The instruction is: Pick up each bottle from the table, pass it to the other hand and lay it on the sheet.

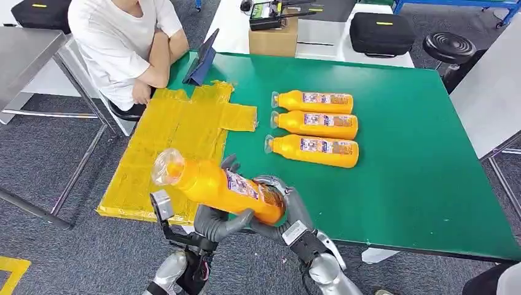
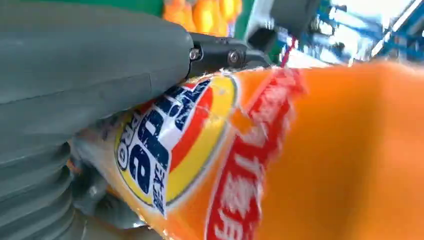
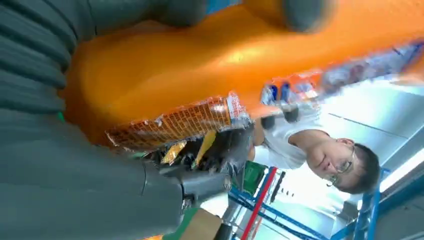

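Observation:
An orange juice bottle (image 1: pixel 212 184) hangs tilted above the table's near edge, its clear cap end toward the yellow sheet (image 1: pixel 178 132). My left hand (image 1: pixel 220 224) grips it from below around the label. My right hand (image 1: pixel 287 208) wraps its base end. In the left wrist view the left hand's thumb (image 2: pixel 90 65) presses on the bottle's label (image 2: pixel 165 145). The right wrist view has the bottle's orange body (image 3: pixel 200 65) lying against the right hand (image 3: pixel 75 190). Three more orange bottles (image 1: pixel 314 125) lie side by side on the green table (image 1: pixel 418 153).
A person in a white shirt (image 1: pixel 120 37) sits at the table's far left corner, beside a propped tablet (image 1: pixel 203 61). A cardboard box (image 1: pixel 273 40) and a black case (image 1: pixel 381 34) stand behind the table, a stool (image 1: pixel 450 46) at the back right.

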Controlling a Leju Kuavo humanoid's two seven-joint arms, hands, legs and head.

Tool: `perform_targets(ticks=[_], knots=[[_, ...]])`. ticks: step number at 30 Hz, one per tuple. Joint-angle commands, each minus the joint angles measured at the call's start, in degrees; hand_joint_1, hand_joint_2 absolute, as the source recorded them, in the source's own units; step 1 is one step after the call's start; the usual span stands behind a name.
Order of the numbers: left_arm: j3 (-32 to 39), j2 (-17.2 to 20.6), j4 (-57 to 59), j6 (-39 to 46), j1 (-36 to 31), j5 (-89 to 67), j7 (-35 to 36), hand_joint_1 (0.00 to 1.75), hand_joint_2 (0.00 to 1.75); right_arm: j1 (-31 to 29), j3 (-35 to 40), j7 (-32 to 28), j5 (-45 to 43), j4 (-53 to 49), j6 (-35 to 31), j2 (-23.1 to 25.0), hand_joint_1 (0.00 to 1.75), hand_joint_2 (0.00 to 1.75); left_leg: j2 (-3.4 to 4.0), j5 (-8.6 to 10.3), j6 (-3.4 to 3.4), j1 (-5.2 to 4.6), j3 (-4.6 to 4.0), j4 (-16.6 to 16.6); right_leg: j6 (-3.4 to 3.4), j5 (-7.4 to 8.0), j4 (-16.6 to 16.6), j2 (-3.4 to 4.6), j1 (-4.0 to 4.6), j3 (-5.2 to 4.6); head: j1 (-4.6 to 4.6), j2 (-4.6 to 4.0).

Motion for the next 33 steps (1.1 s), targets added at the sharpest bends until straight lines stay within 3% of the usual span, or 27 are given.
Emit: perform_targets(ticks=[1,3,4,5,7,9,11,12,13,15,16,28,33], knots=[[-3.03,2.83,-0.99,-3.23,-1.67,0.72,0.24,0.00,1.75,-5.58,4.76,0.49,1.11,6.16,-0.05,-0.68,1.68,1.75,0.17,-0.09,-0.07,0.01,0.25,-0.03,-0.11,-0.05,-0.03,0.10,0.03,0.20,0.00,0.00],[-2.98,2.85,-0.83,-3.23,-1.75,0.69,0.19,0.00,1.75,-5.79,4.77,0.67,1.10,6.07,0.12,-0.61,1.66,1.75,0.05,-0.03,-0.04,0.01,0.12,-0.04,-0.07,-0.02,-0.03,0.01,0.02,0.10,0.00,0.00],[-2.84,2.71,-0.37,-3.23,-1.93,0.57,-0.11,1.33,1.75,-5.73,4.88,0.71,1.10,5.72,0.18,-0.63,1.62,1.75,0.10,-0.09,-0.08,0.02,0.27,-0.04,-0.12,-0.07,-0.02,0.04,0.03,0.23,0.00,0.00],[-2.48,2.41,0.47,-3.60,-2.19,1.06,-0.18,1.75,1.75,-5.78,5.06,0.96,0.67,5.39,0.93,-0.46,1.62,1.75,0.06,-0.05,-0.05,0.02,0.17,-0.03,-0.09,-0.03,-0.04,0.02,0.04,0.14,0.00,0.00],[-2.49,2.34,1.25,-4.67,-2.43,1.51,-0.36,1.75,1.75,-5.54,5.44,1.40,-0.02,5.39,2.06,-0.33,1.45,1.75,0.09,-0.08,-0.07,0.01,0.25,-0.04,-0.11,-0.07,-0.02,0.03,0.02,0.21,0.00,0.00],[-2.48,2.34,1.51,-5.26,-2.39,1.90,-0.20,1.75,1.75,-5.30,5.60,1.58,-0.15,5.61,2.26,-0.34,1.45,1.75,0.06,-0.04,-0.05,0.01,0.17,-0.05,-0.07,-0.04,-0.04,0.02,0.02,0.15,0.00,0.00],[-2.11,2.29,2.23,-6.41,-2.27,2.63,0.12,1.75,1.75,-5.10,5.41,1.66,-0.99,6.66,2.76,-0.18,0.19,1.75,0.04,-0.03,-0.05,0.01,0.17,-0.06,-0.07,-0.04,-0.05,0.00,0.02,0.15,0.00,0.00],[-2.11,2.29,2.23,-6.41,-2.27,2.63,0.12,1.75,1.75,-5.10,5.41,1.66,-0.99,6.66,2.76,-0.18,0.19,1.75,0.03,-0.03,-0.05,0.01,0.18,-0.07,-0.07,-0.04,-0.06,-0.01,0.02,0.16,0.00,0.00],[-1.97,2.34,2.42,-6.38,-2.22,2.60,0.12,1.75,1.75,-4.98,5.36,1.66,-1.13,6.66,2.82,-0.23,0.00,1.75,0.04,-0.07,-0.07,0.02,0.28,-0.07,-0.10,-0.08,-0.06,-0.01,0.03,0.26,0.00,0.00],[-1.32,2.17,2.79,-6.46,-2.00,2.87,0.22,1.75,1.75,-4.51,4.76,1.87,-1.90,6.01,2.84,0.05,0.00,1.75,0.05,-0.10,-0.08,0.01,0.36,-0.08,-0.13,-0.12,-0.05,-0.02,0.03,0.32,0.00,-0.02],[-0.96,2.12,2.98,-6.87,-1.88,3.24,0.39,1.75,1.75,-4.22,4.74,1.98,-2.05,5.17,2.84,0.07,0.00,0.00,0.03,-0.07,-0.06,0.02,0.26,-0.06,-0.10,-0.08,-0.06,-0.02,0.04,0.23,0.02,-0.02],[-0.32,2.04,3.27,-7.36,-1.67,3.86,0.70,1.75,1.75,-3.69,4.55,2.02,-2.29,3.50,2.70,0.00,0.00,0.00,0.06,-0.09,-0.07,0.00,0.27,-0.05,-0.11,-0.10,-0.03,0.00,0.02,0.23,0.00,0.00],[2.22,1.26,3.65,-6.68,-0.93,5.52,2.43,1.75,1.75,-0.91,3.02,-0.64,1.53,-3.68,-5.56,-1.07,0.00,0.00,-0.01,-0.04,-0.04,0.00,0.13,-0.03,-0.07,-0.06,-0.02,-0.04,0.01,0.11,0.00,0.00]])
